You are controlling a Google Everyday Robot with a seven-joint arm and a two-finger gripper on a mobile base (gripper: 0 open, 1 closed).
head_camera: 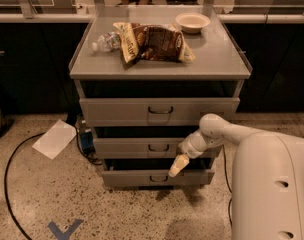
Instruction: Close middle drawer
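Cart top (pixel 214 59): brown snack bag (pixel 154 41) mid, plastic bottle (pixel 104 41) at its L, pale bowl (pixel 192 21) back R. Floor: white sheet (pixel 54 139) L of cart, black cable (pixel 9 184), blue tape mark (pixel 64 230). Gripper (pixel 175 167) low at cart front.
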